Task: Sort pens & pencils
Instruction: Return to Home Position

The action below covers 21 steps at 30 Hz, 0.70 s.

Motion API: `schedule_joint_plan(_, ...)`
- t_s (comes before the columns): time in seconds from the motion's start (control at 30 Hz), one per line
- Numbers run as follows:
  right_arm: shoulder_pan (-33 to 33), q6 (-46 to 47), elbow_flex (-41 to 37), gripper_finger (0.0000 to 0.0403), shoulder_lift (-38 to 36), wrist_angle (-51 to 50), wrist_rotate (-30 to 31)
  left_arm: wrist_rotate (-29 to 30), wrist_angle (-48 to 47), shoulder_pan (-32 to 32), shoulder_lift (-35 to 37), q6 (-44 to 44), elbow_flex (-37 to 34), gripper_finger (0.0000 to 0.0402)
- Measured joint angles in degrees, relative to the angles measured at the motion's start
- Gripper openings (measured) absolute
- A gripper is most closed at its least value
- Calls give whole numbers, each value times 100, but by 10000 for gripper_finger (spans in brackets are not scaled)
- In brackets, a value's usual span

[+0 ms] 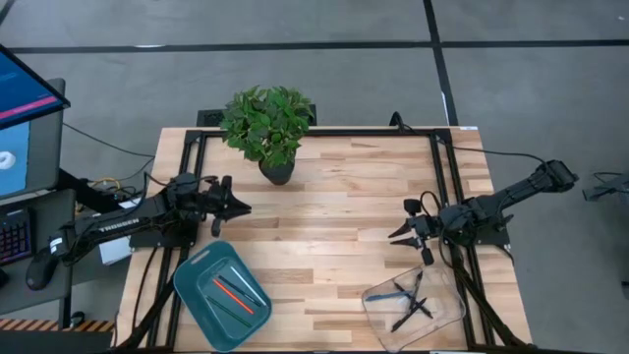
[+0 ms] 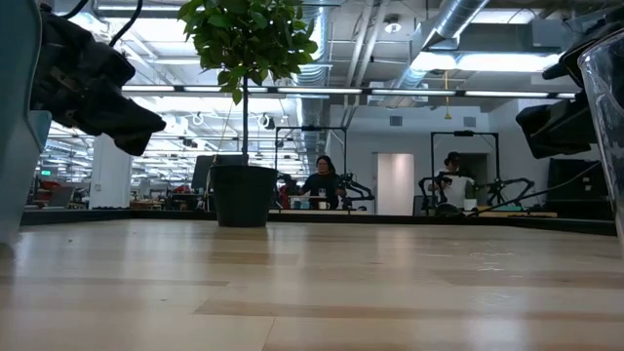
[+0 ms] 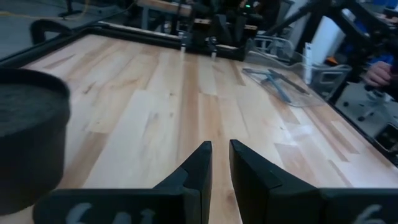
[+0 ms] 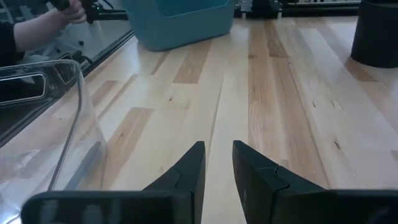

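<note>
Green leaves of a bushy potted plant in a dark round pot rise nearest the overhead camera, at the far edge of a pale wooden bench. To one side the left end effector hovers over the boards, pointing toward the middle. The right end effector hangs well apart on the opposite side, pointing back at it. Near the front edge, a rounded teal plastic tray holds a bright orange pencil lying diagonally. A clear plastic bin at the front right holds several pens, dark ones and a bluish one, crossed over one another.

At bench height, the plant's pot stands mid-frame. The left arm's dark bulk hangs beside the tray's wall at one edge, and the right arm hangs next to the bin's clear wall at the other. A seated person and another person show in the workshop beyond.

From the left wrist, the left end effector's two dark fingers stand a narrow slit apart, gripping nothing, above bare boards. The pot is close by, and the bin with its pens lies across the bench.

From the right wrist, the right end effector's fingers are likewise drawn narrow and hold nothing. The bin sits just beside them, the tray lies farther across, and a person's arm shows past the bench edge.
</note>
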State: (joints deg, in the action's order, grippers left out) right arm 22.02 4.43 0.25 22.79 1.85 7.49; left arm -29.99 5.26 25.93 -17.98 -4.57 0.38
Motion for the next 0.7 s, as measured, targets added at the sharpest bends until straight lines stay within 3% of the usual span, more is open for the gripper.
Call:
schedule_joint_plan(0.3,-2,-782,154,102,-144,270,59,567,-23,2,0,-223,-1,46)
schedule_joint_plan(0.53,-2,-1001,202,102,-950,-542,66,595,-25,2,0,-364,-1,46)
schedule_joint_plan(0.7,-15,-1342,216,102,-1563,-595,2,590,-26,2,1,-368,-1,46)
